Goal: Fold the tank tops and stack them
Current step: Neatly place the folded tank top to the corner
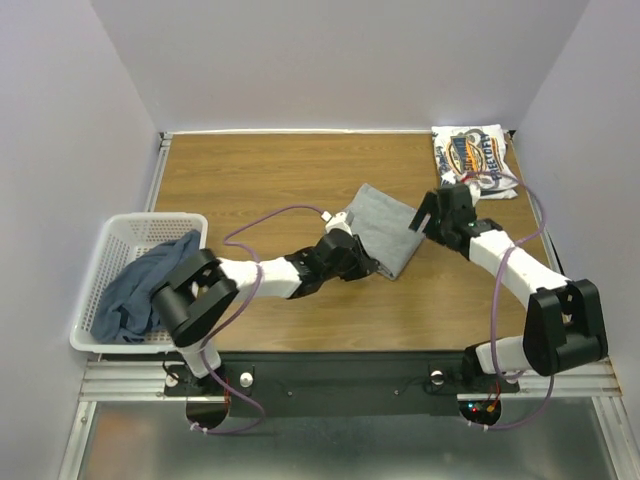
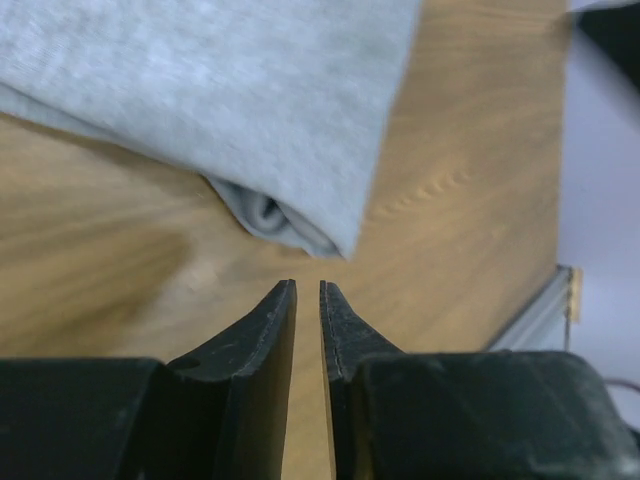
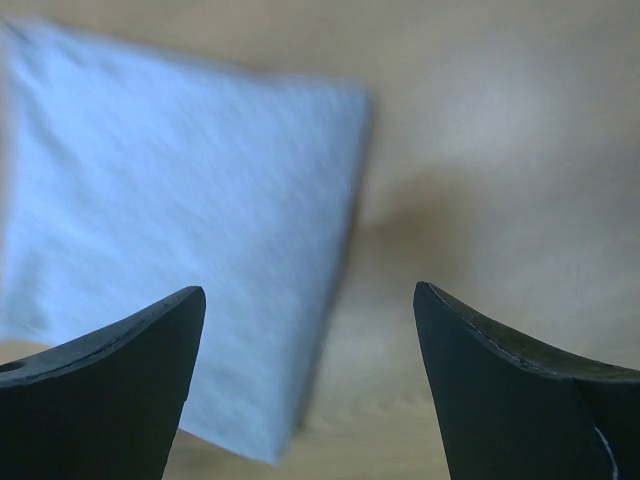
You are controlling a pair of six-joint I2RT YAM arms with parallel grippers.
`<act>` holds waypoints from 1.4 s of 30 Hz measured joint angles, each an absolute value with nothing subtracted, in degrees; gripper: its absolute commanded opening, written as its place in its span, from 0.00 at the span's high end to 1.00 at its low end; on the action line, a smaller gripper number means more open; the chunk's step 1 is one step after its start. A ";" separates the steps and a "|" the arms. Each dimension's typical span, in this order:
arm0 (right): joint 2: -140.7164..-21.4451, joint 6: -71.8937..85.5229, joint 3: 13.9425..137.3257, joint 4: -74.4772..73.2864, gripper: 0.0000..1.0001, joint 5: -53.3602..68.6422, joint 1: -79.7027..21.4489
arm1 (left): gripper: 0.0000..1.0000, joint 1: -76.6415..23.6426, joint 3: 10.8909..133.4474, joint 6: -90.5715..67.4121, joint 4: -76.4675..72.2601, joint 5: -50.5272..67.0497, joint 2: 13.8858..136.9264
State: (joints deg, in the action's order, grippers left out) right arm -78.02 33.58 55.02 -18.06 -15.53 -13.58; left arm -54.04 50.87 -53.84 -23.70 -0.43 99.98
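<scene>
Blurrily, the grey tank top [image 3: 180, 200] lies ahead of the right pincer [image 3: 308, 290], which gapes wide and empty. The left pincer [image 2: 308, 285] is barely parted and empty; the basket [image 1: 120, 232] well to the left of it holds the blue tank top [image 1: 135, 290].

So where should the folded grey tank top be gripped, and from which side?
Probably the near corner of the grey tank top, where its folded layers make a thick edge. Come low along the table from the left gripper, which faces that corner; the flat middle offers nothing to pinch.
</scene>
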 measured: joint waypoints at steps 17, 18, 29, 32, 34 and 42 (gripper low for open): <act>-79.37 47.94 38.48 -9.08 0.16 -7.79 -14.33 | 0.73 -54.57 45.41 -48.29 -16.21 -3.60 77.87; -81.01 48.38 38.39 -8.40 0.17 -7.77 -14.33 | 0.73 -54.28 45.30 -48.03 -15.79 -3.60 77.49; -88.53 48.38 41.10 0.03 0.55 -10.72 -14.33 | 0.73 -50.76 43.57 -46.24 -12.56 -3.51 71.75; -91.15 46.13 43.20 0.40 0.76 -11.49 -14.33 | 0.73 -49.43 43.59 -45.39 -11.99 -3.36 70.78; -93.27 43.79 45.34 0.19 0.86 -11.66 -14.33 | 0.72 -48.45 43.64 -44.60 -11.27 -3.05 70.35; -105.08 28.40 63.66 -4.86 0.99 -12.80 -14.33 | 0.71 -40.71 45.04 -40.60 -7.20 0.32 68.62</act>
